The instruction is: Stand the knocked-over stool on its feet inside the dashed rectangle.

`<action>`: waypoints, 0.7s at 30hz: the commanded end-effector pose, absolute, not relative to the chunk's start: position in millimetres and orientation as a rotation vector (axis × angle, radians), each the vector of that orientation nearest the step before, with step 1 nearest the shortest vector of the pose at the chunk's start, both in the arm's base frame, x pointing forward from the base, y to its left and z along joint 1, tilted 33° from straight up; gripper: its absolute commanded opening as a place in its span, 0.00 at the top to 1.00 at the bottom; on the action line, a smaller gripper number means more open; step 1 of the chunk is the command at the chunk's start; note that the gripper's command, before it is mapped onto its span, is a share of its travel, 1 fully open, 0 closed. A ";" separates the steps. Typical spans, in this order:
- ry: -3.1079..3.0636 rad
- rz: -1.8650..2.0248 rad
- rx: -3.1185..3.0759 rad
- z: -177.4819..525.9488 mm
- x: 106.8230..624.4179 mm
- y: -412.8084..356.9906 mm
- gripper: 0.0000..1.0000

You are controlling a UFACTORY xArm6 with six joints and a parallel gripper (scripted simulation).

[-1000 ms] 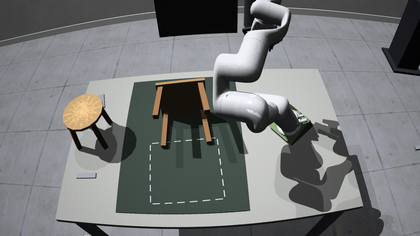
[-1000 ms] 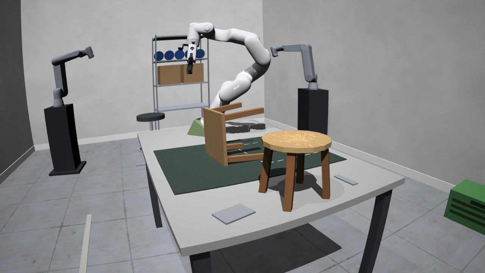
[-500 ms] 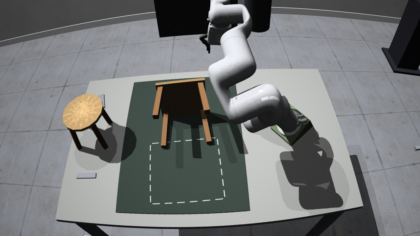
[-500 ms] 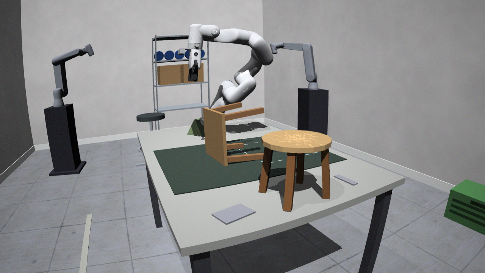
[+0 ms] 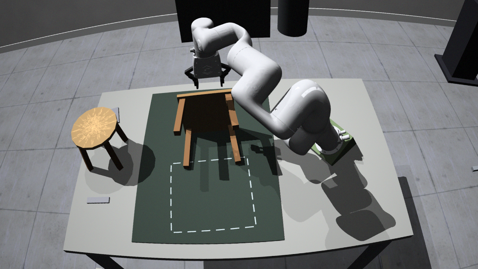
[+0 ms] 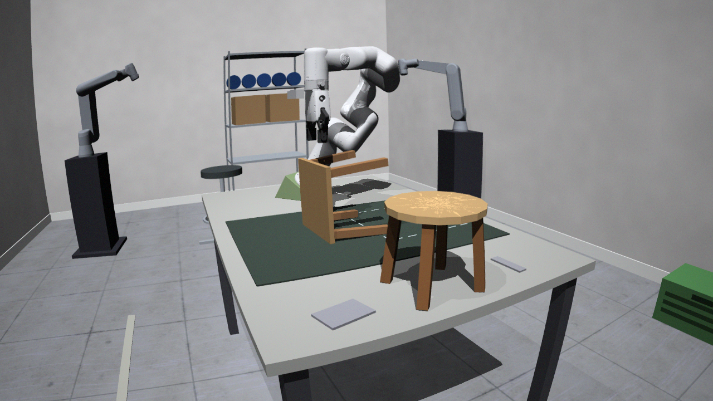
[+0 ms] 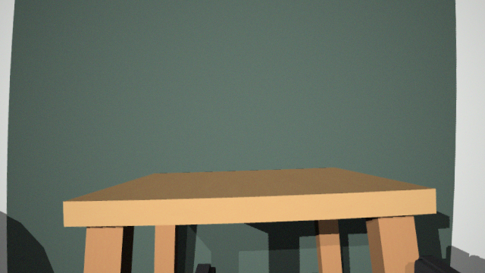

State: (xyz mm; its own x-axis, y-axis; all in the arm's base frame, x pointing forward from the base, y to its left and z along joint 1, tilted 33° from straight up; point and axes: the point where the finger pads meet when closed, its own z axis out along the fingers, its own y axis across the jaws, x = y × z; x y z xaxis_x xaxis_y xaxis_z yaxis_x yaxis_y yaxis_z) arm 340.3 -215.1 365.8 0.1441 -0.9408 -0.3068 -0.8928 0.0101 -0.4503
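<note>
The knocked-over square wooden stool (image 5: 206,120) lies on its side on the dark green mat (image 5: 207,167). Its seat stands on edge at the mat's far end and its legs point toward the dashed rectangle (image 5: 212,195); two leg tips reach the rectangle's far line. It also shows in the exterior view (image 6: 331,196) and in the wrist view (image 7: 250,208). My gripper (image 5: 207,80) is open and empty, pointing down just above the seat's upper edge. It shows in the exterior view (image 6: 318,130) too.
A round wooden stool (image 5: 96,131) stands upright on the table's left side, off the mat. Two flat grey plates (image 5: 98,200) (image 6: 342,313) lie near it. The arm's green base (image 5: 334,144) sits to the right of the mat.
</note>
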 end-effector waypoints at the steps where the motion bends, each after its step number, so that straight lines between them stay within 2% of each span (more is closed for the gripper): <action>1: 1.731 -0.113 -1.893 371.4 362.6 -201.6 0.00; 5: 1.729 -0.112 -1.894 371.9 364.4 -199.9 0.00; 6: 1.729 -0.112 -1.894 371.9 364.4 -199.9 0.55; 14: 1.654 -0.140 -1.962 371.4 364.8 -201.6 0.55; 21: 1.279 -0.271 -2.241 369.0 366.5 -209.8 0.55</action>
State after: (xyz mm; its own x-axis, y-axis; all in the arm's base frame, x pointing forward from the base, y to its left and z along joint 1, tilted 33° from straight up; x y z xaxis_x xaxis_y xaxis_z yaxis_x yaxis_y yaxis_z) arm 365.5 -205.0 368.9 0.3749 -0.9075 -0.1896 -0.8269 -0.2349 -0.5109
